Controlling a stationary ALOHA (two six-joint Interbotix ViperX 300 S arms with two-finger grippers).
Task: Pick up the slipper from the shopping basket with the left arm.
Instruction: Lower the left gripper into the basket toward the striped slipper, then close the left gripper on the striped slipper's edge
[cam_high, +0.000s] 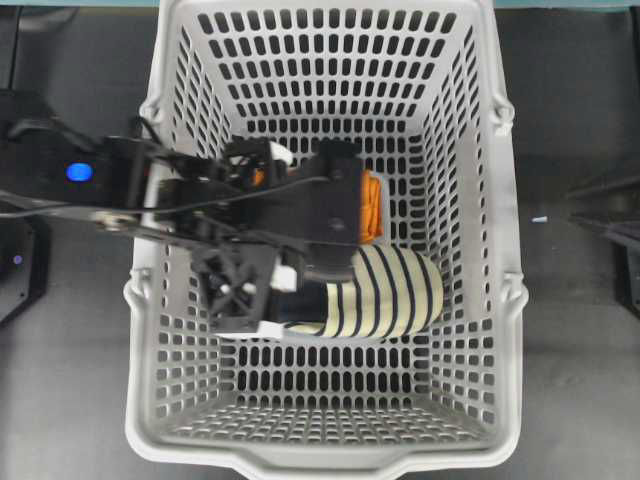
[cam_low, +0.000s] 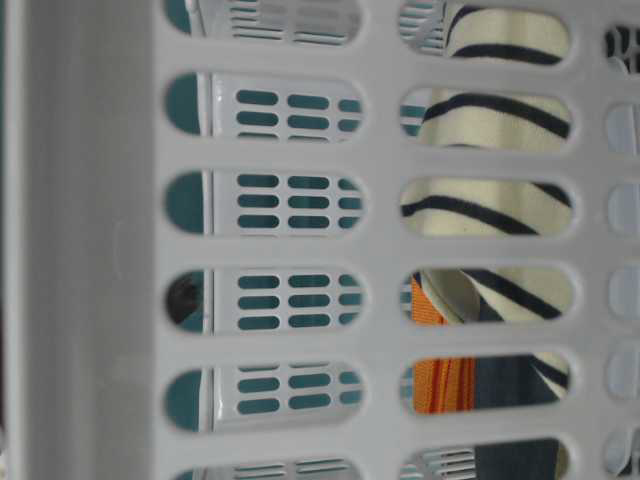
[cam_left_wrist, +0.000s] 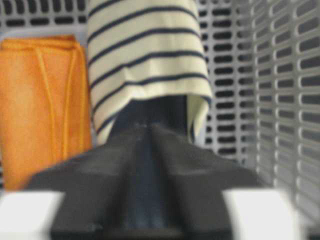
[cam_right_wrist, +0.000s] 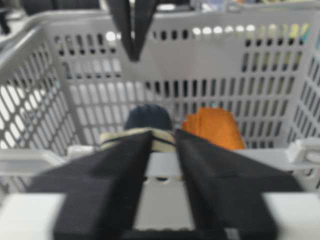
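The overhead view shows the left arm (cam_high: 150, 195) reaching into the shopping basket (cam_high: 330, 455). The left wrist view shows the narrow left gripper (cam_left_wrist: 145, 131) above the slipper (cam_left_wrist: 145, 55), beside the orange cloth (cam_left_wrist: 42, 105); whether it grips, I cannot tell.

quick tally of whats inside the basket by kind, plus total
slipper: 1
orange cloth: 1
total: 2, both lying in the grey basket
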